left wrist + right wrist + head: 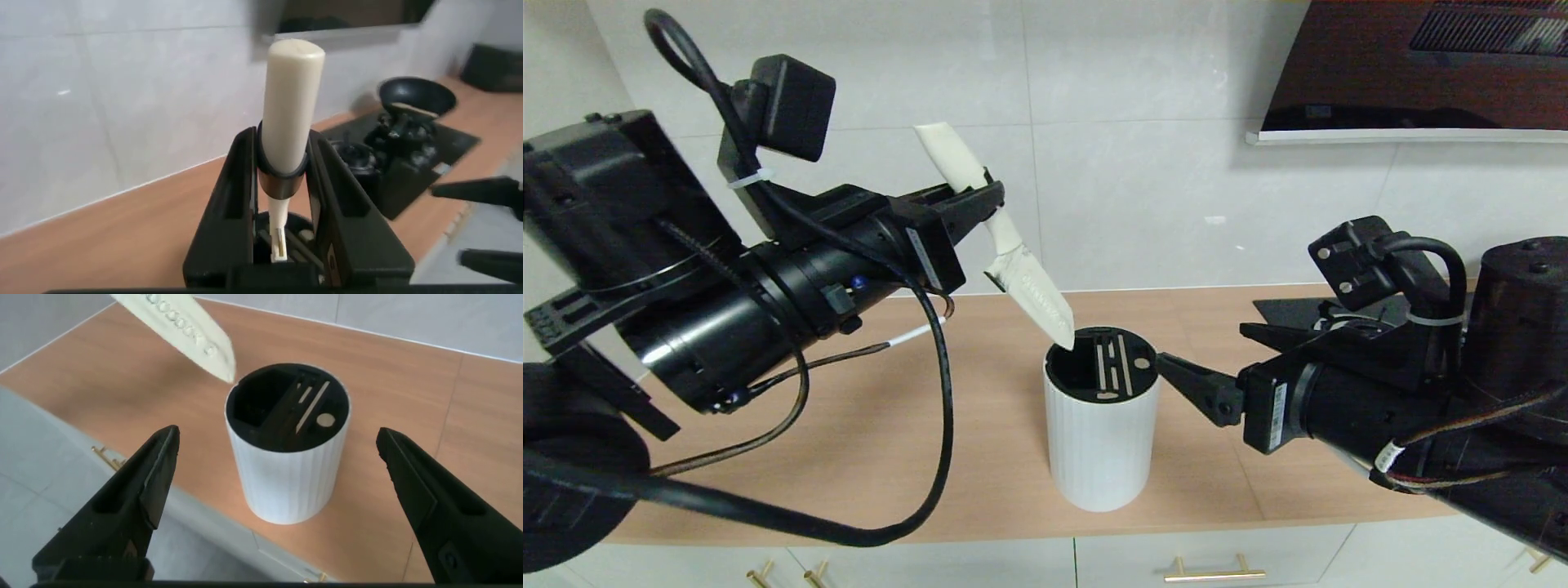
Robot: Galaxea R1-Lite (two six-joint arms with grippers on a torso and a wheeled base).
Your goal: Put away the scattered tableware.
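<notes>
Knife (1011, 238) tapers toward ribbed white cylindrical holder (1101, 445).

Both arms are black. The left arm (727, 335) is a thick glossy cylinder with a boxy camera (792, 106) on a bracket, a white zip tie (752, 178) and looping black cables (947, 425). The right arm (1347, 400) bears a white label (1278, 412) and a screwed camera mount (1347, 257). The right pincer (1201, 343) has flat, pointed fingers (135, 498).
</notes>
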